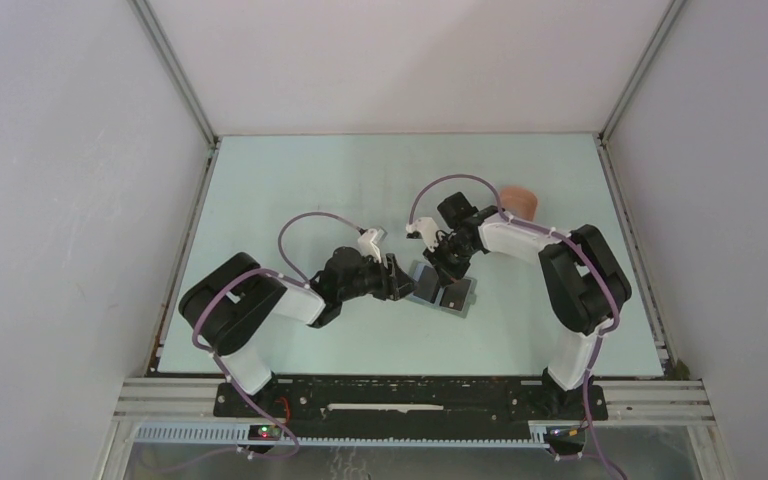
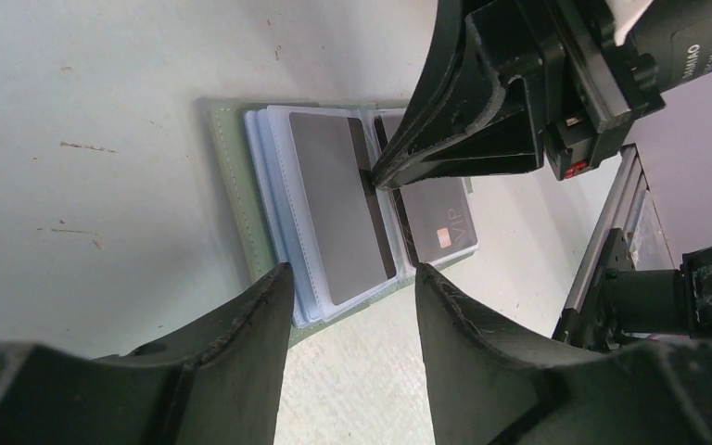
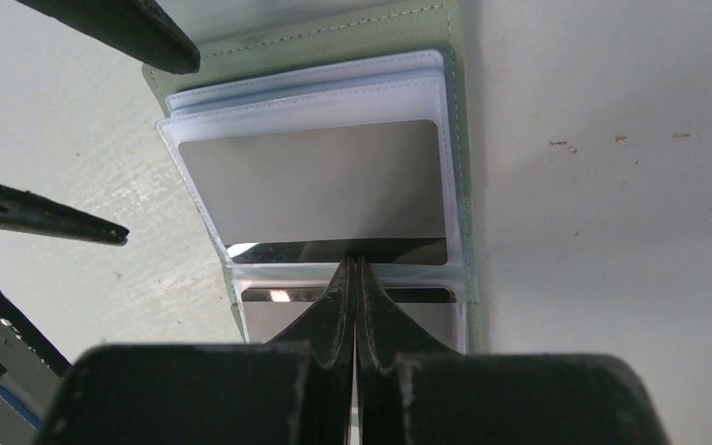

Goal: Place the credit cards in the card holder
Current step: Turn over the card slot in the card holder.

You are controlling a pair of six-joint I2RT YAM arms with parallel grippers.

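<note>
The grey-green card holder (image 1: 457, 297) lies open on the table, its clear sleeves facing up. In the left wrist view a silvery-grey credit card (image 2: 334, 209) with a dark stripe sits in the top sleeve of the holder (image 2: 232, 185). A darker card (image 2: 440, 227) marked VIP lies in the other half. My right gripper (image 3: 354, 264) is shut, its tips pressed at the fold against the striped edge of the grey card (image 3: 320, 185). A second card (image 3: 269, 315) shows below, partly hidden by the fingers. My left gripper (image 2: 352, 287) is open just short of the holder's near edge, holding nothing.
A salmon-pink cup (image 1: 520, 200) stands behind the right arm at the back right. Both arms meet over the middle of the pale green table (image 1: 310, 180). White walls and a metal frame enclose it. A rail (image 2: 612, 241) runs along the near edge.
</note>
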